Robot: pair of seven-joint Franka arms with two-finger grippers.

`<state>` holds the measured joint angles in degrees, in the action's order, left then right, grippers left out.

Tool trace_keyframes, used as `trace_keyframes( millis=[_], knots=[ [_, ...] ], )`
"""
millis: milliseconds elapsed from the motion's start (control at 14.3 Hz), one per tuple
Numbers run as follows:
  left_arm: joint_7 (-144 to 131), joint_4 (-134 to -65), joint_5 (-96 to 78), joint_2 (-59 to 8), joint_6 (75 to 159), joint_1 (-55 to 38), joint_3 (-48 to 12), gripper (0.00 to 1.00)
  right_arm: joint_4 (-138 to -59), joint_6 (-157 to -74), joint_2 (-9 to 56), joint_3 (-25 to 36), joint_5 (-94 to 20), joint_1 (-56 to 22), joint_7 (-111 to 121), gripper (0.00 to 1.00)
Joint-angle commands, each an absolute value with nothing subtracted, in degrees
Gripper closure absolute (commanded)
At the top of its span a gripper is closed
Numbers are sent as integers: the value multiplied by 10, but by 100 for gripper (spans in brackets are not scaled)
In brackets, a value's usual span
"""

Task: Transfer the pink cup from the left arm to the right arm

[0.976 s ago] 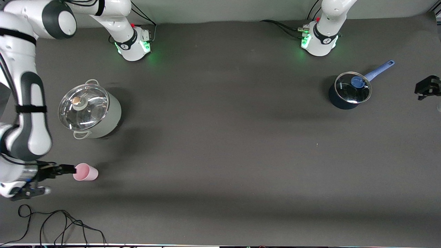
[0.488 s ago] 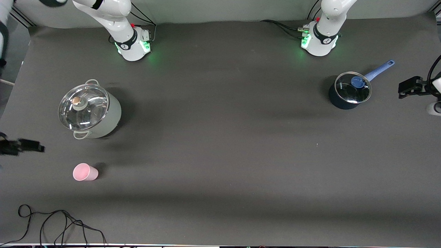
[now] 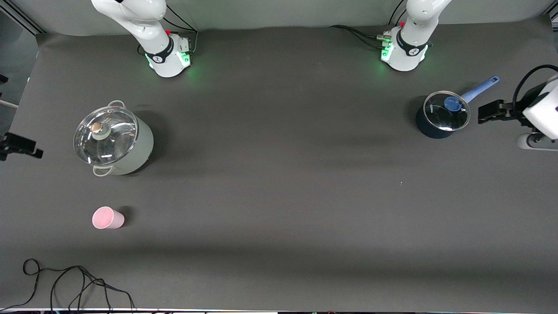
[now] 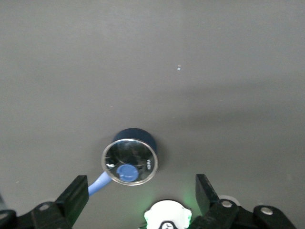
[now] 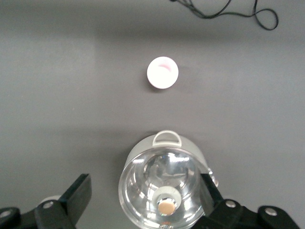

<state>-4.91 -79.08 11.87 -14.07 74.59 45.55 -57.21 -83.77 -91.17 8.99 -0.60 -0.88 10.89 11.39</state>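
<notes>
Both sets of jaws stand wide apart with nothing between them. On the left gripper (image 4: 138,200) the two black fingers (image 4: 76,195) spread to either side of the wrist view, which looks down at the small dark-blue saucepan (image 3: 441,117). In the front view the left gripper (image 3: 490,112) hangs up in the air near the tabletop's edge at the left arm's end, just beside that saucepan. The right gripper (image 5: 143,200) likewise has its fingers (image 5: 78,193) parted, and its wrist view looks down on the large grey stockpot (image 5: 164,188). In the front view the right gripper (image 3: 19,146) shows only at the picture's edge, over the tabletop's edge at the right arm's end, apart from the stockpot (image 3: 114,144).

The pink cup (image 3: 107,218) stands upright on the tabletop (image 3: 279,183), mouth up, toward the right arm's end and nearer to the front camera than the stockpot; neither gripper touches it. In the right wrist view the cup (image 5: 162,72) appears as a pale round rim, well apart from the stockpot.

The stockpot wears a glass lid (image 3: 105,135) with a round knob and has loop handles. The saucepan has a glass lid with a blue knob (image 3: 451,104) and a light-blue handle (image 3: 480,88) pointing toward the tabletop's corner at the left arm's end. A black cable (image 3: 74,283) lies looped near the tabletop's corner nearest the front camera at the right arm's end.
</notes>
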Motion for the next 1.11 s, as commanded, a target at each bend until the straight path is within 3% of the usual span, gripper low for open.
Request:
trace_keyframes(
  millis=[0, 279, 488, 627, 906, 1045],
  knots=[
    [-55, -805, 93, -123, 758, 467, -569, 0, -887, -932, 57, -4, -16, 78, 64, 0],
    [-54, -817, 93, -118, 757, 466, -570, 0, -889, -932, 48, 0, -18, 57, 30, 0],
    [-53, -823, 93, -100, 752, 458, -562, 0, -884, -937, 47, 77, -18, -22, 31, 0],
    [-53, -847, 93, -77, 751, 426, -531, 0, -884, -938, 46, 79, -18, -24, 37, 0],
    [-49, -846, 91, -67, 764, 305, -406, 0, -883, -937, 43, 82, -16, -26, 38, 0],
    [-47, -842, 65, -66, 772, 185, -265, 0, -883, -935, 42, 82, -12, -26, 35, 0]
  ],
)
